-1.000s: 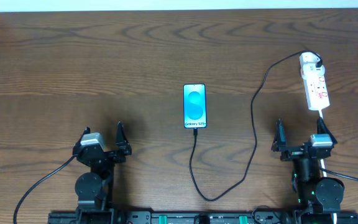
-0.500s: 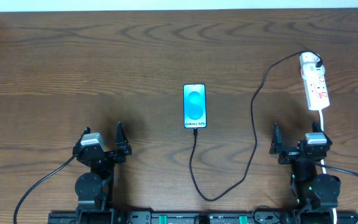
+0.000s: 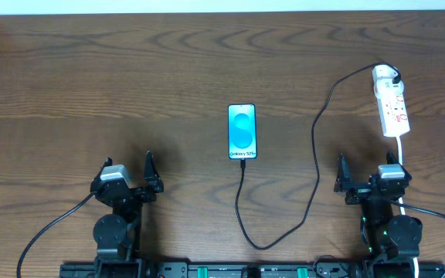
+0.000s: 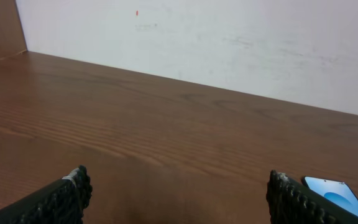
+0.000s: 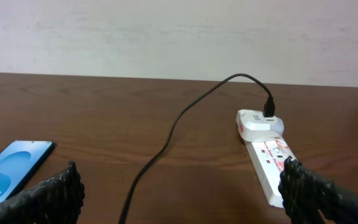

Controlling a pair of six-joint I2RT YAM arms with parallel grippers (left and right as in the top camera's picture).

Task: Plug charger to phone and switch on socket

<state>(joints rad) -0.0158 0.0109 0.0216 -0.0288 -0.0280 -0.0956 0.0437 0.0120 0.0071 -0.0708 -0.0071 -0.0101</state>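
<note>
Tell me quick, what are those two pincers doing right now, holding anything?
Left pincer: open, holding nothing.
Right pincer: open, holding nothing.

One phone (image 3: 242,131), one charger (image 3: 314,158), one socket (image 3: 393,110), two hands (image 3: 127,168) (image 3: 368,170)

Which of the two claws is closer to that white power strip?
The right claw, open and just short of the power strip at its near end. The left claw sits far off, on the other side of the phone.
</note>
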